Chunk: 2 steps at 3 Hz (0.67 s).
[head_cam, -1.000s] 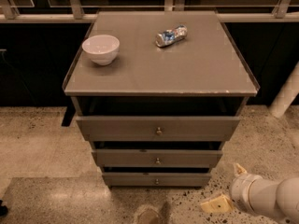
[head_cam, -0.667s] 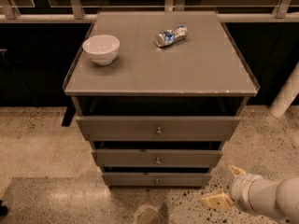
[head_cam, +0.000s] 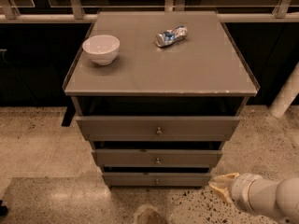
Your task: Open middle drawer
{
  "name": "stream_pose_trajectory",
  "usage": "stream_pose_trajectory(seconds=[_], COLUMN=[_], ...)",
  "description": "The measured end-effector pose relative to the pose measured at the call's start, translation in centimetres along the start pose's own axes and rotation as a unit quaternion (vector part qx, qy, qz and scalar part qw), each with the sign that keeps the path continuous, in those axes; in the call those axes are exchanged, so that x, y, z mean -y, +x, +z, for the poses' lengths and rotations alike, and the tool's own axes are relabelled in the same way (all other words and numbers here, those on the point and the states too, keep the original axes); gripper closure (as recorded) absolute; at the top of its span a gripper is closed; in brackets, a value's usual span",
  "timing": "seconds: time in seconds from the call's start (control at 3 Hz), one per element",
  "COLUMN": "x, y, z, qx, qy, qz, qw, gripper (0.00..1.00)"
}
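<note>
A grey cabinet with three drawer fronts stands in the middle of the camera view. The middle drawer point(head_cam: 157, 158) is a grey flat front of medium width with one small round metal knob point(head_cam: 158, 161); it sits between the wider top drawer point(head_cam: 158, 127) and the narrower bottom drawer point(head_cam: 156, 179). My gripper point(head_cam: 221, 186) is at the lower right, low near the floor, to the right of the bottom drawer's right end and below the middle drawer. It touches no drawer.
A white bowl point(head_cam: 101, 49) and a crushed can point(head_cam: 171, 35) lie on the cabinet's grey top point(head_cam: 196, 73). A railing with glass runs behind. A white post point(head_cam: 286, 94) stands at the right. Speckled floor surrounds the cabinet.
My arm has stayed almost still, and my gripper has been closing. The drawers have not moved.
</note>
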State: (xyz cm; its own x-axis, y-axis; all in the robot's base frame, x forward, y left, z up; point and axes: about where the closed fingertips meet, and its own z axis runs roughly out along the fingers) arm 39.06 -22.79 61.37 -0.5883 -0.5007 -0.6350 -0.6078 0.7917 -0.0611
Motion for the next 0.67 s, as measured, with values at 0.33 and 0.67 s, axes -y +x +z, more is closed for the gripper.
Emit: stream_pose_trajectory(seconds=[0.33, 0.67], x=[0.0, 0.5], y=[0.0, 0.7], z=[0.0, 1.1], qx=[0.000, 0.031], qy=[0.000, 0.022], qz=[0.000, 0.015], qw=[1.0000, 0.9992], gripper=[0.89, 1.00])
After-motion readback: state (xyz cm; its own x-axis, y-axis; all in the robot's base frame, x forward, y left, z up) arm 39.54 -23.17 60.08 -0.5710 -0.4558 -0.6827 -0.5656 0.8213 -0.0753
